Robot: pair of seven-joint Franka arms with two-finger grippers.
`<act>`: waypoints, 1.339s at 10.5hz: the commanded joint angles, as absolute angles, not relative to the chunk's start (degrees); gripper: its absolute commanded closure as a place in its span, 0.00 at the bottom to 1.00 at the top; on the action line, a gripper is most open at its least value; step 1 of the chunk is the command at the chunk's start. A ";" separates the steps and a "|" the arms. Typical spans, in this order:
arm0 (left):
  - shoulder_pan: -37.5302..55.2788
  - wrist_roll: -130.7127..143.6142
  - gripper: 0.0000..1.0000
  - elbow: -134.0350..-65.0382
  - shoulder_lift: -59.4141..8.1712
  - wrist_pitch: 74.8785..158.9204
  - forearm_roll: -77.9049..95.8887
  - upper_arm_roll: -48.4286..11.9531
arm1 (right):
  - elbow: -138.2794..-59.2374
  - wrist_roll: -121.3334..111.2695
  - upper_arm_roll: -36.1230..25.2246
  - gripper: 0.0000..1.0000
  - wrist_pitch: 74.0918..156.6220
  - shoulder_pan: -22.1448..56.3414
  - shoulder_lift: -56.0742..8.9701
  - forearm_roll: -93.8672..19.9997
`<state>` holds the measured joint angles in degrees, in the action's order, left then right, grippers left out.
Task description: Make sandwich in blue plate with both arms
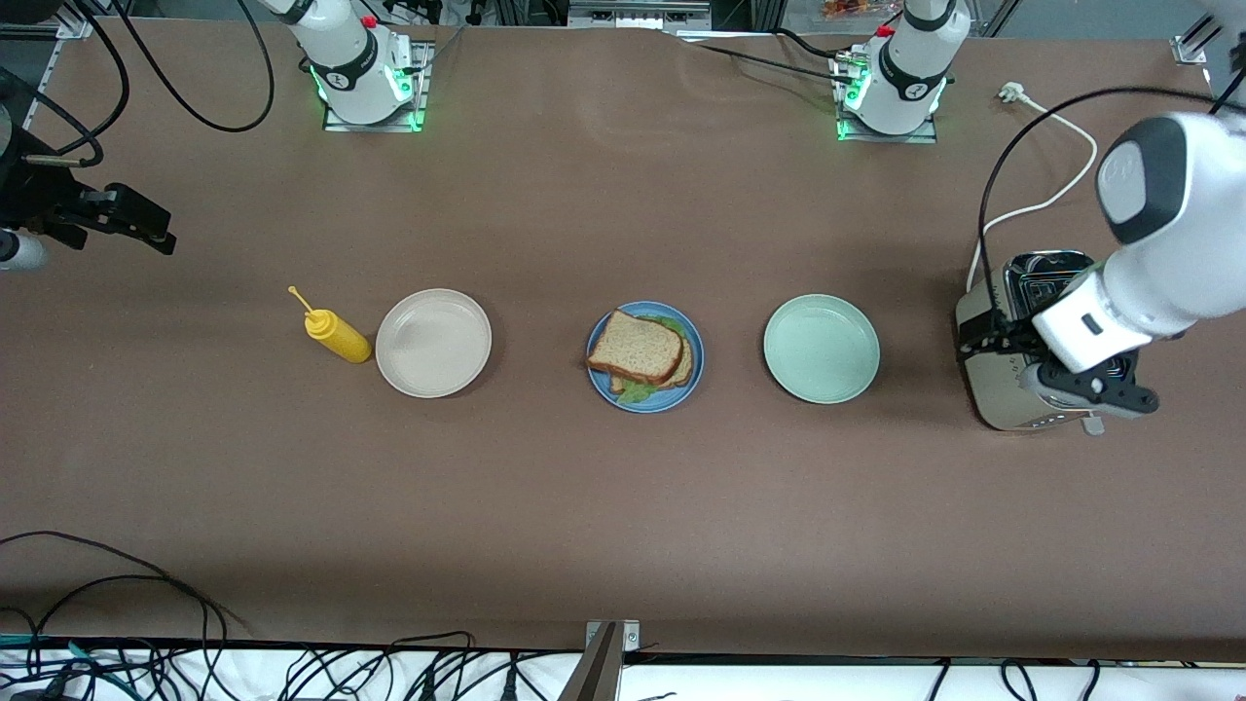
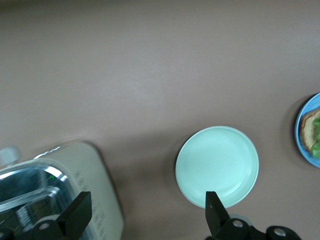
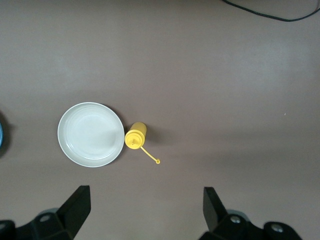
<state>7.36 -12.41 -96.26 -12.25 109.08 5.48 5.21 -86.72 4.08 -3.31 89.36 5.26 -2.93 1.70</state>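
Note:
The sandwich (image 1: pixel 638 349) lies on the blue plate (image 1: pixel 672 401) at the middle of the table: a brown toast slice on top, green lettuce (image 1: pixel 638 391) showing under it, and a second slice below. The left wrist view catches the blue plate (image 2: pixel 301 125) and the sandwich (image 2: pixel 312 132) at its border. My left gripper (image 1: pixel 1095 389) (image 2: pixel 147 200) hangs open and empty over the toaster (image 1: pixel 1003 389) at the left arm's end. High over the table at the right arm's end, my right gripper (image 1: pixel 146 229) (image 3: pixel 146 195) is also open and holds nothing.
A pale green plate (image 1: pixel 821 349) (image 2: pixel 217 165) lies between the blue plate and the toaster (image 2: pixel 50 190). A beige plate (image 1: pixel 433 343) (image 3: pixel 91 134) and a yellow squeeze bottle (image 1: pixel 336 334) (image 3: pixel 136 136) lie toward the right arm's end. A white cable (image 1: pixel 1061 185) runs from the toaster.

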 commanded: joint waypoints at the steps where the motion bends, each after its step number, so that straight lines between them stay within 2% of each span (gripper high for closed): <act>1: 3.79 -6.87 0.00 -94.76 -6.16 101.63 -2.62 -0.08 | -86.04 3.78 -2.99 0.00 88.77 5.54 -2.29 2.81; 6: 0.45 -6.59 0.00 -84.83 -4.13 87.91 -2.72 -1.84 | -86.04 3.87 -2.99 0.00 88.86 5.54 -2.37 2.81; 9: 0.26 -2.91 0.00 -84.37 -1.59 84.91 -2.64 -2.46 | -86.04 4.30 -1.50 0.00 89.12 5.71 -2.46 4.48; 14: 0.17 -0.18 0.00 -84.38 -0.09 84.81 -2.64 -3.78 | -86.04 4.40 -1.94 0.00 90.18 5.36 -2.29 1.32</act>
